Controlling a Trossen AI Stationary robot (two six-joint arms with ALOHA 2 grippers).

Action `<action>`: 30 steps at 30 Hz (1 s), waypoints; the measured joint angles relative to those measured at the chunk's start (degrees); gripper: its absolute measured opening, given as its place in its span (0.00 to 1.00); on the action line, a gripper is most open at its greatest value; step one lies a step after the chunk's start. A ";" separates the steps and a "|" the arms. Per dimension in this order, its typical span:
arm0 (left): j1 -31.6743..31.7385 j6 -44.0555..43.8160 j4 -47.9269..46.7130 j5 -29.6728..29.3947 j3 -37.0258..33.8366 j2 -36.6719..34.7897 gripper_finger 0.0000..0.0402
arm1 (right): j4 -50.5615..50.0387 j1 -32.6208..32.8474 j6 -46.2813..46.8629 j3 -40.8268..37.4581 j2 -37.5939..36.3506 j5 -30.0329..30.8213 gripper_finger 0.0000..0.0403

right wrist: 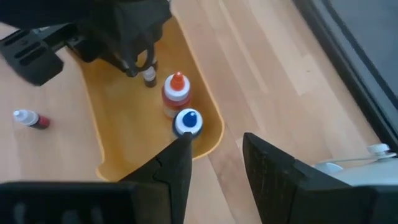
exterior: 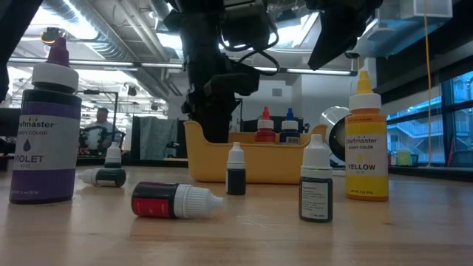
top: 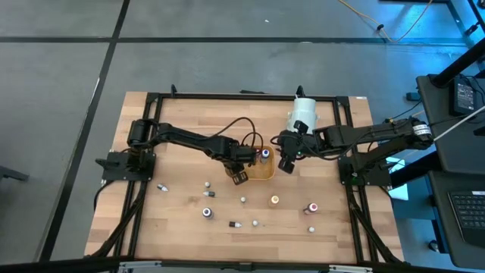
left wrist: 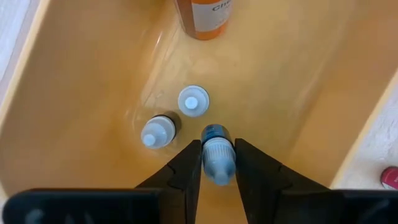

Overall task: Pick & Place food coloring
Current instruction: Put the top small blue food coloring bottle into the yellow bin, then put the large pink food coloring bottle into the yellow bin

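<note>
Left gripper [left wrist: 217,163] reached down into the orange tray [top: 267,174] with a small pale-capped bottle [left wrist: 217,153] between its fingers; whether they pinched or merely flanked it could not be told

In the low view the violet bottle [exterior: 46,133] stood far left; a red bottle [exterior: 174,200] lay on its side, and the yellow bottle [exterior: 366,145] stood right. Inside the tray two pale-capped vials [left wrist: 159,131] stood upright, an orange bottle [left wrist: 204,17] cropped above. The right gripper [right wrist: 216,155] hovered beside the tray's rim, jaws spread and empty, near the blue-capped [right wrist: 187,122] and red-capped bottles [right wrist: 175,91]. Loose bottles elsewhere on the table [top: 182,227] were small and pale-capped
</note>
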 joint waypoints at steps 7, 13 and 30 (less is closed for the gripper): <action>0.00 -0.01 -0.10 0.13 0.00 0.00 0.23 | -3.09 3.59 -1.01 3.49 -2.27 -4.94 0.36; 0.00 -0.01 -0.20 0.15 0.00 -0.01 0.23 | -11.16 12.13 6.91 3.81 -5.95 -5.71 0.36; 0.00 -0.01 -0.44 0.50 -0.02 -0.03 0.29 | -16.58 35.37 23.30 3.79 -4.96 -5.61 0.36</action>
